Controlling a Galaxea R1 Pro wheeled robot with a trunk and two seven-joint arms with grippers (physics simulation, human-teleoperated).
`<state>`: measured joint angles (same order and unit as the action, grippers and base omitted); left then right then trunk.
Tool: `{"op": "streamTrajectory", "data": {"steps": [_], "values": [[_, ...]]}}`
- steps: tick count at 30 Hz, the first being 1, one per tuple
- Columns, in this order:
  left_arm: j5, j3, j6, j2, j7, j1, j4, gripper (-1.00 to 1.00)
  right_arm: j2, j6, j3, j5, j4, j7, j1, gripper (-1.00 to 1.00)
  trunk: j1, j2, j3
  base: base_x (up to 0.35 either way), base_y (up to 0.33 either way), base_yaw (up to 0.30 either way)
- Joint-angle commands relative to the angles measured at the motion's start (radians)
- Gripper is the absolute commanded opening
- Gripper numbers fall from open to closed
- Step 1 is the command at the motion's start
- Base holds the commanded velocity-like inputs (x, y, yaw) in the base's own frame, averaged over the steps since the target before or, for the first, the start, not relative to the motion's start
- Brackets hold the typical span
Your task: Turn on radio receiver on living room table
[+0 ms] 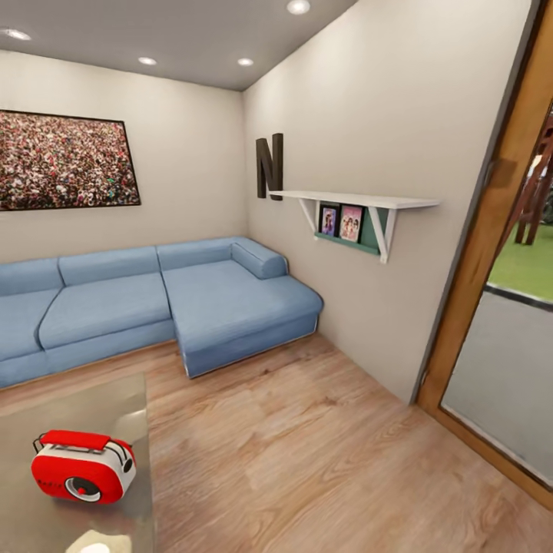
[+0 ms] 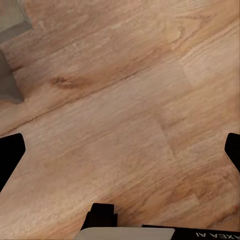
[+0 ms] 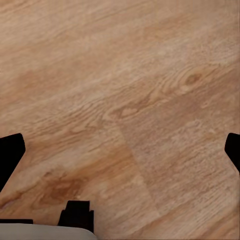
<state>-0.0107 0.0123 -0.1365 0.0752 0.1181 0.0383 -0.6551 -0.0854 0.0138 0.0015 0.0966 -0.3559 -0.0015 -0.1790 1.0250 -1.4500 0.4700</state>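
In the head view the living room spreads ahead: a blue sofa point(image 1: 153, 303) wraps the far corner under a framed crowd picture point(image 1: 67, 161), with a black letter N point(image 1: 269, 166) and a white shelf point(image 1: 355, 201) carrying two small photos on the right wall, and a wood-framed glass door point(image 1: 499, 307) at the right edge. The radio point(image 1: 83, 466) sits upright on the grey glossy table point(image 1: 46, 422) at the lower left of this view, near the table's right edge, its dial face turned toward the camera and its thin handle at its left end. Light wood floor point(image 1: 307, 453) covers the rest. In the left wrist view the left gripper point(image 2: 120, 150) hangs over bare floor, its two dark fingertips point(image 2: 10, 155) at opposite edges of the picture, spread wide with nothing between them and touching nothing; a grey shape shows in one corner, too little of it to name. In the right wrist view the right gripper point(image 3: 120, 155) is likewise spread wide over floor planks, its fingertips point(image 3: 10, 152) far apart, holding nothing.
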Motion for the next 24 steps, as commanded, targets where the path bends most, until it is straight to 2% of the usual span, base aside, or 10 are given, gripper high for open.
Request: {"op": "streamTrajectory", "data": {"steps": [1,24], "values": [[0.0,0.0,0.0,0.0,0.0,0.0,0.0,1.0,0.0,0.0,0.0,0.0,0.0,0.0,0.0,1.0,0.0,0.0,0.0,0.16,-0.141,0.29],[0.0,0.0,0.0,0.0,0.0,0.0,0.0,1.0,0.0,0.0,0.0,0.0,0.0,0.0,0.0,1.0,0.0,0.0,0.0,0.016,-0.014,0.29]]}}
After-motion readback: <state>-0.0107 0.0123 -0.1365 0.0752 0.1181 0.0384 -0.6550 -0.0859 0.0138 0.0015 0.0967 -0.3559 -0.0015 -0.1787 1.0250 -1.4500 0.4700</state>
